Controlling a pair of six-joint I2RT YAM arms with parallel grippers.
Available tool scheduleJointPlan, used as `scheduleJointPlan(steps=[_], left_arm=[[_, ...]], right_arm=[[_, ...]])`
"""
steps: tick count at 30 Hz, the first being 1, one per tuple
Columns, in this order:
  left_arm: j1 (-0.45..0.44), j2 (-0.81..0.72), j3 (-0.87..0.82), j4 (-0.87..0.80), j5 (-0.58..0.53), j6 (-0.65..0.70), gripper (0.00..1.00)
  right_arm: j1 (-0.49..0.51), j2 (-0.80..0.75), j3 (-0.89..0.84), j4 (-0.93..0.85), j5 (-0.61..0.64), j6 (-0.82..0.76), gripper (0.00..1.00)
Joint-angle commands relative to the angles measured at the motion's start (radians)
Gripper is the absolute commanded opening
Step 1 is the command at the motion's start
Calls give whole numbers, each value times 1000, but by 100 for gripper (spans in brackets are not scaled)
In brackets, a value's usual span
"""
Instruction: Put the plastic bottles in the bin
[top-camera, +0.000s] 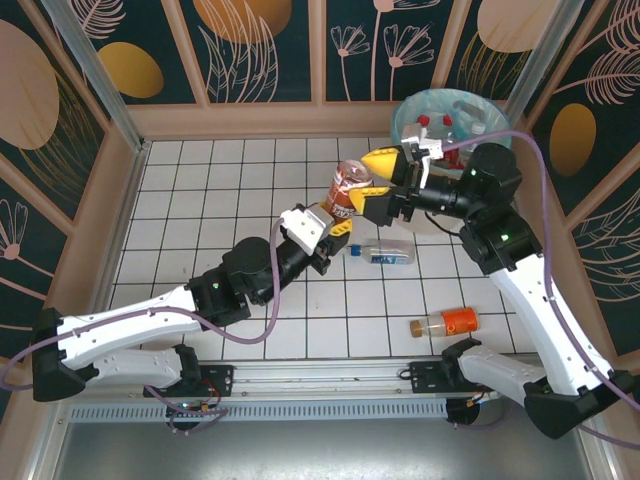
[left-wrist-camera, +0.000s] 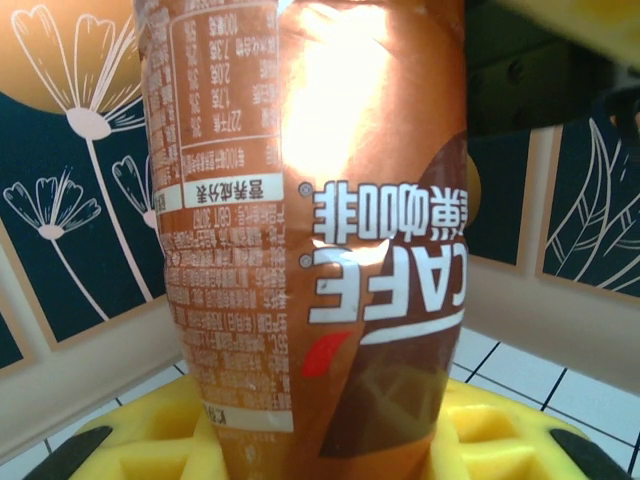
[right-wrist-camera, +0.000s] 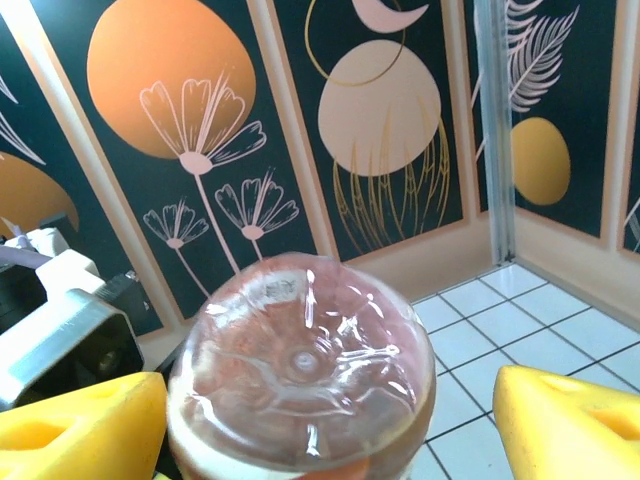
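Note:
A plastic bottle with a brown coffee label (top-camera: 350, 187) is held off the tiles, my left gripper (top-camera: 335, 225) shut on its lower end. In the left wrist view the brown bottle (left-wrist-camera: 310, 240) stands between yellow pads (left-wrist-camera: 130, 445). My right gripper (top-camera: 383, 184) is open, one yellow finger on each side of the bottle's other end. In the right wrist view the clear bottle base (right-wrist-camera: 300, 370) sits between the fingers (right-wrist-camera: 570, 420), with a gap on the right. The bin (top-camera: 403, 112) stands at the back right, just behind the right gripper, and holds several bottles (top-camera: 440, 128).
Two more bottles lie on the white tiles: a blue-labelled one (top-camera: 385, 253) below the grippers and an orange one (top-camera: 447, 323) near the front right. Patterned walls enclose the table. The left half of the tiles (top-camera: 200, 200) is free room.

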Motion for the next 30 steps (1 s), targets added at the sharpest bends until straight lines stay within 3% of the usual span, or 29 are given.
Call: scheduleJointPlan(steps=[1,9,16,19,25,30], left_arm=[[3,-14,-27,57,33,23,27],[3,12,-18,45,34,36,29],[3,14,-21,61,19,23,32],[4,2,-28,62,13,8,39],[3,-33,-43,61,8,-16,74],[3,-85,-72,65,-35,-29,81]], right_arm=[[21,22,43,-33,0,-39,85],[31,59,53,14,-118,-6,75],[31,69,82,-56,-100,-70,55],[31,58,90,-60,-40,-79,51],[29,25,142,-82,137,-97,49],[27,42,289,-194,411,-168,48]])
